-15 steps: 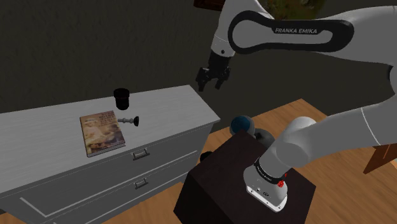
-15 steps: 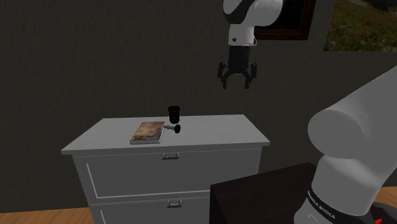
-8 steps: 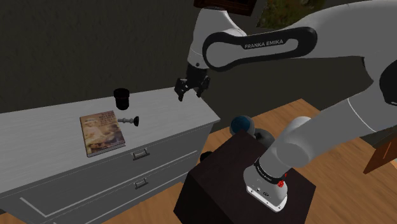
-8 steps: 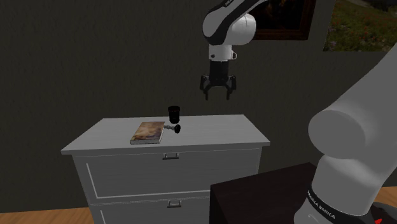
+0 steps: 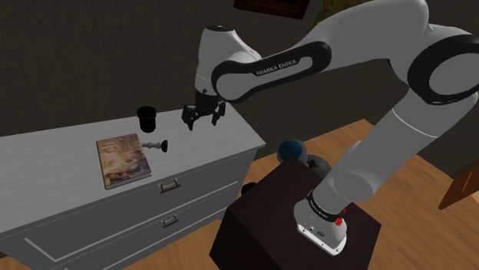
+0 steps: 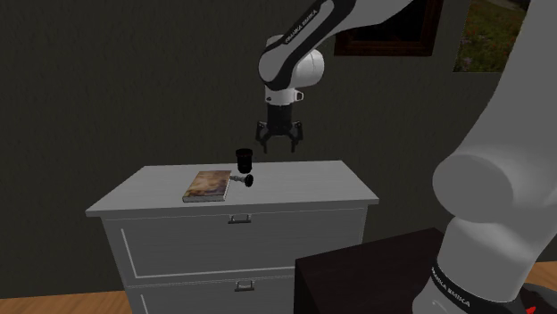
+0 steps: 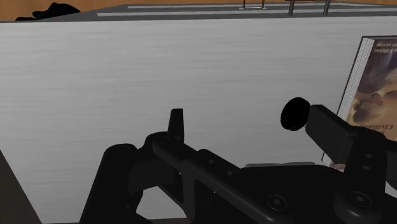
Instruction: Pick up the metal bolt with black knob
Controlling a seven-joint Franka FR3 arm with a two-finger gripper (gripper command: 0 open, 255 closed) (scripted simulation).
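Bolt (image 7: 294,114) shaft behind claw (image 7: 247,121) finger

Finishes under my hand

The dresser top (image 5: 222,138) is matt pale grey with fine brushed streaks. The bolt (image 5: 156,145) has a dull silvery metal shank and a flat black knob (image 7: 294,114). The book (image 5: 121,159) has a printed paper cover. My gripper (image 5: 203,120) is matt black, my arm (image 5: 361,23) smooth white, and the floor (image 5: 418,180) is grained wood.
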